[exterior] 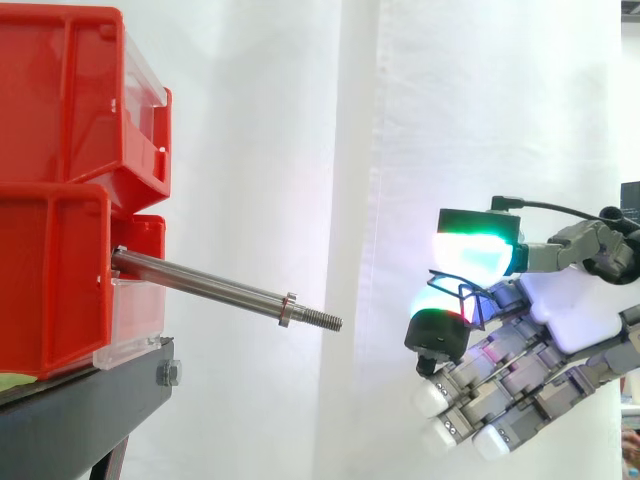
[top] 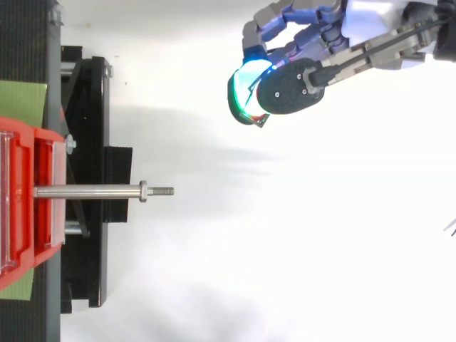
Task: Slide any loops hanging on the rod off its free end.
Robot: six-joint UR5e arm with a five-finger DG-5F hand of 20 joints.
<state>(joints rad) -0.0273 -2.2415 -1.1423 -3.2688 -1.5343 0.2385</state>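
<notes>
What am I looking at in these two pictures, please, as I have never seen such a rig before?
It is a robot arm carrying a hand with glowing pads. One picture is taken level from the side, the other looks down from above. At the left, red bins sit on a black stand; a metal rod juts from them, its threaded end free and nothing hanging on it. The hand is clear of the rod, and its fingers appear to pinch a thin dark wire loop.
</notes>
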